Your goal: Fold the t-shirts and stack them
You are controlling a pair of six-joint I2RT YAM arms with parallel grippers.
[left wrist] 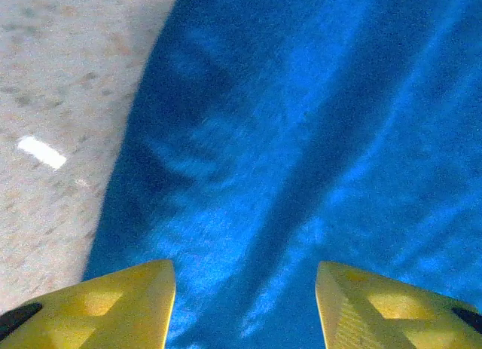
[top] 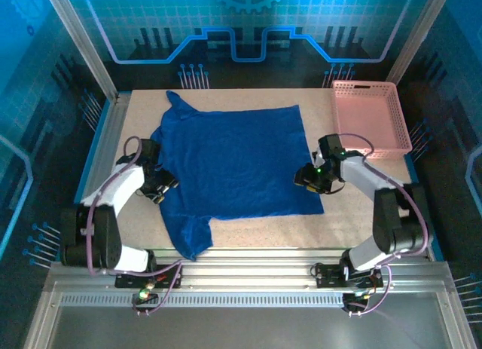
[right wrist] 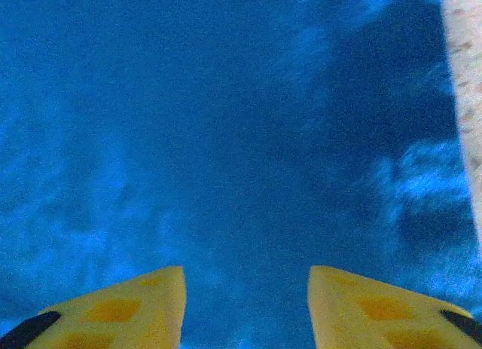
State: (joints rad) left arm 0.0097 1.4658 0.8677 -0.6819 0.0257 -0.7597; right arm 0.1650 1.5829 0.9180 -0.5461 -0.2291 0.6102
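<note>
One royal-blue t-shirt (top: 233, 160) lies spread flat on the table, plain side up, with one sleeve at the far left and another hanging toward the near edge. My left gripper (top: 162, 189) rests low at the shirt's left edge. In the left wrist view its yellow fingers (left wrist: 135, 304) stand apart over wrinkled blue cloth (left wrist: 301, 138), the left gripper (left wrist: 245, 289) straddling a fold. My right gripper (top: 305, 177) sits at the shirt's right edge. There the right gripper (right wrist: 246, 289) is open too, with blue fabric (right wrist: 226, 138) close under it.
A pink lattice basket (top: 370, 115) stands at the back right of the speckled tabletop (top: 263, 225). Bare table shows beside the shirt's edge (left wrist: 53, 100) and as a strip at the right (right wrist: 467, 78). Metal rails frame the table's sides and near edge.
</note>
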